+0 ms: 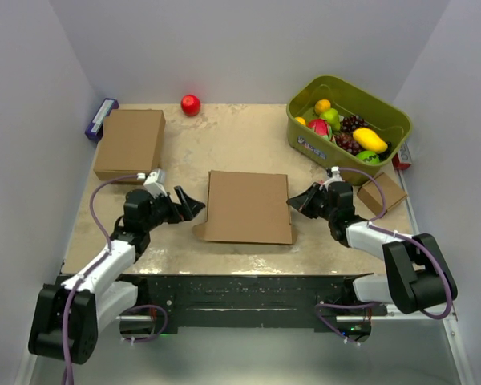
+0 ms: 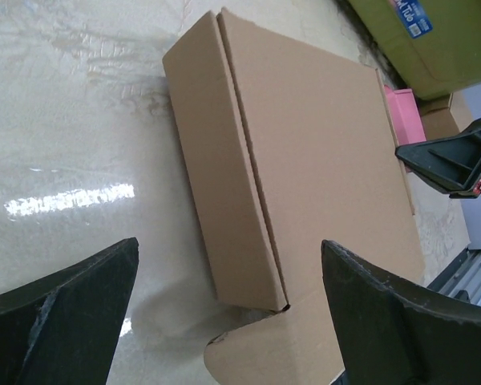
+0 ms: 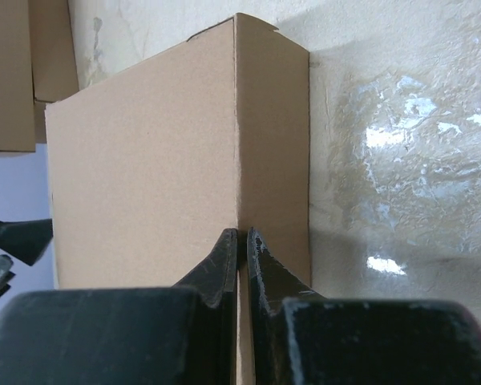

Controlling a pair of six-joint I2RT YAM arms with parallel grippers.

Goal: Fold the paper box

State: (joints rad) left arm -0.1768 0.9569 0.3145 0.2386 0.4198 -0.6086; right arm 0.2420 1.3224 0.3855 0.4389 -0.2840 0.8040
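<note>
The paper box (image 1: 248, 204) lies mid-table as a shallow brown cardboard box with its lid down. A rounded tab (image 1: 202, 231) sticks out at its near left corner. My left gripper (image 1: 194, 207) hovers just off the box's left side, jaws wide open with nothing between them; the left wrist view has the box (image 2: 305, 144) ahead of that gripper (image 2: 230, 245). My right gripper (image 1: 293, 200) is at the box's right edge. In the right wrist view it (image 3: 242, 233) is pinched shut on that edge of the box (image 3: 144, 176), a thin cardboard strip showing between the fingers.
A closed brown box (image 1: 130, 143) sits at the back left beside a purple object (image 1: 101, 118). A red ball (image 1: 191, 104) lies by the back wall. A green bin (image 1: 321, 148) of toy fruit stands back right, with a small cardboard cube (image 1: 382, 192) in front of it.
</note>
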